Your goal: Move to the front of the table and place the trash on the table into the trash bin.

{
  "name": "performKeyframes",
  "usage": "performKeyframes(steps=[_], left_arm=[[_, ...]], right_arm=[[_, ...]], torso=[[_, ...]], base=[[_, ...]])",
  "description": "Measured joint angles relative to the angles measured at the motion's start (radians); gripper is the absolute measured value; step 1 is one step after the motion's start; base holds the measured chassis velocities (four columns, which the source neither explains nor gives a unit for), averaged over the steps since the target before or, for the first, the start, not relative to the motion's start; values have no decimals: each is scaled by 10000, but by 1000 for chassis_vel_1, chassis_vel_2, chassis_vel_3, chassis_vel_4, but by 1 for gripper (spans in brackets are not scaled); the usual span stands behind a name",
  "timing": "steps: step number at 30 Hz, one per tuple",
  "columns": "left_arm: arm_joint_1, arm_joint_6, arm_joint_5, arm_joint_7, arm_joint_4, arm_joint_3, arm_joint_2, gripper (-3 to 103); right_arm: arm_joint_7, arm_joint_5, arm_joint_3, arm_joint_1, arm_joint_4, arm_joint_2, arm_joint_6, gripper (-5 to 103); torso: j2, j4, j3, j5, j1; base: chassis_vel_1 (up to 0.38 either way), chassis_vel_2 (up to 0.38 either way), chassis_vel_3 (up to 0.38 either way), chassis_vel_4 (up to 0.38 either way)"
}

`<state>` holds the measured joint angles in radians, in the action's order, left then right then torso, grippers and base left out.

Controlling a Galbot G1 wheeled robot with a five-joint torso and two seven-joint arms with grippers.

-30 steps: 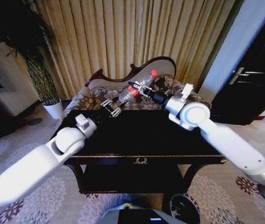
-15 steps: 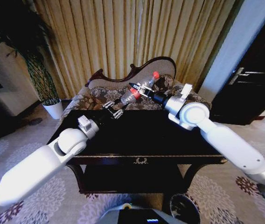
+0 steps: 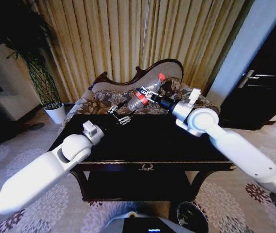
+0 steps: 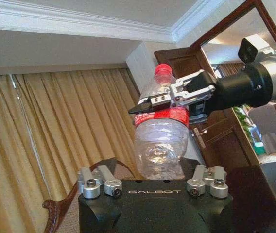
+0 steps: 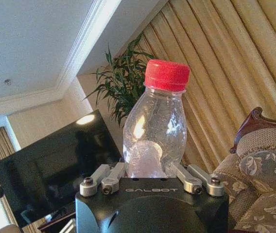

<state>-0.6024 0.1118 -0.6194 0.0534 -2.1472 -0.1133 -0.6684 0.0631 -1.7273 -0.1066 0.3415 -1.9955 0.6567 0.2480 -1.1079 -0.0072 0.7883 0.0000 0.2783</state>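
A clear plastic bottle (image 3: 153,85) with a red cap and red label hangs tilted over the far edge of the dark glossy table (image 3: 143,145). My right gripper (image 3: 143,94) is shut on it at the label, as the left wrist view shows (image 4: 172,99). In the right wrist view the bottle (image 5: 157,121) stands between the fingers with its cap up. My left gripper (image 3: 123,117) is open just below the bottle's base (image 4: 160,145), its fingers either side and apart from it. The trash bin (image 3: 192,217) stands on the floor by the table's front right.
A carved sofa (image 3: 169,73) stands right behind the table, with gold curtains behind it. A potted plant in a white pot (image 3: 56,112) is at the far left. A dark door (image 3: 267,82) is on the right. Patterned carpet surrounds the table.
My left gripper has opened wider just below the bottle's base. The right gripper has shifted the bottle slightly to the right.
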Motion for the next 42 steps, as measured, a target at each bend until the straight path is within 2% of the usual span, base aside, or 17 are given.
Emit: performKeyframes(steps=[1,3,4,6,7,17,24,27,28,30,31,33,38,40,41,42], left_arm=[[-21,0,-1,9,-11,23,9,78],[-78,10,-3,19,-62,77,37,89],[-78,10,-3,19,-62,77,37,89],[-163,52,-6,42,-129,149,66,98],[-187,59,-16,51,-163,174,81,99],[-373,55,-280,22,-381,547,280,100],[-1036,191,-739,302,-630,1733,692,100],[-761,323,-1004,902,-507,2020,862,100],[-761,323,-1004,902,-507,2020,862,100],[-383,578,-1279,1626,-381,2194,894,100],[-383,578,-1279,1626,-381,2194,894,100],[-127,762,-1406,2394,-94,2486,915,100],[-111,1008,-1473,2960,150,2849,916,100],[-278,1302,-1575,3371,377,3278,942,100],[-278,1302,-1575,3371,377,3278,942,100],[-505,1388,-1569,3531,535,3622,976,100]], right_arm=[[1,3,5,6,-3,-5,2,27],[2,7,16,34,-13,-23,3,27],[2,7,16,34,-13,-23,3,27],[2,27,41,73,-19,-48,3,27],[3,35,50,95,-17,-62,3,27],[-13,275,470,569,125,-196,2,27],[-158,744,1434,1338,180,-536,-15,26],[-110,1471,1837,1610,180,-717,-116,26],[-110,1471,1837,1610,180,-717,-116,26],[151,1898,2024,1719,144,-842,-202,26],[151,1898,2024,1719,144,-842,-202,26],[665,2741,2223,1957,105,-988,-247,26],[1342,3613,2376,2409,37,-1032,-364,26],[2071,4206,2618,2910,35,-1037,-390,26],[2071,4206,2618,2910,35,-1037,-390,26],[2207,4622,2841,3220,102,-1058,-392,26]], torso=[[0,0,0,0,0],[0,0,0,0,0],[0,0,0,0,0],[0,1,0,-1,0],[0,1,0,-1,-1],[0,-1,0,0,0],[0,2,-1,0,0],[0,0,0,-1,0],[0,0,0,-1,0],[0,-1,0,1,0],[0,-1,0,1,0],[0,-1,0,0,0],[0,0,-1,-1,0],[0,0,0,0,0],[0,0,0,0,0],[-1,0,0,1,0]], base=[[0,0,0,0],[0,0,0,0],[0,0,0,0],[0,0,0,0],[0,0,0,0],[0,0,0,0],[0,0,0,0],[0,0,0,0],[0,0,0,0],[0,0,0,0],[0,0,0,0],[0,0,0,0],[0,0,0,0],[0,0,0,0],[0,0,0,0],[0,0,0,0]])
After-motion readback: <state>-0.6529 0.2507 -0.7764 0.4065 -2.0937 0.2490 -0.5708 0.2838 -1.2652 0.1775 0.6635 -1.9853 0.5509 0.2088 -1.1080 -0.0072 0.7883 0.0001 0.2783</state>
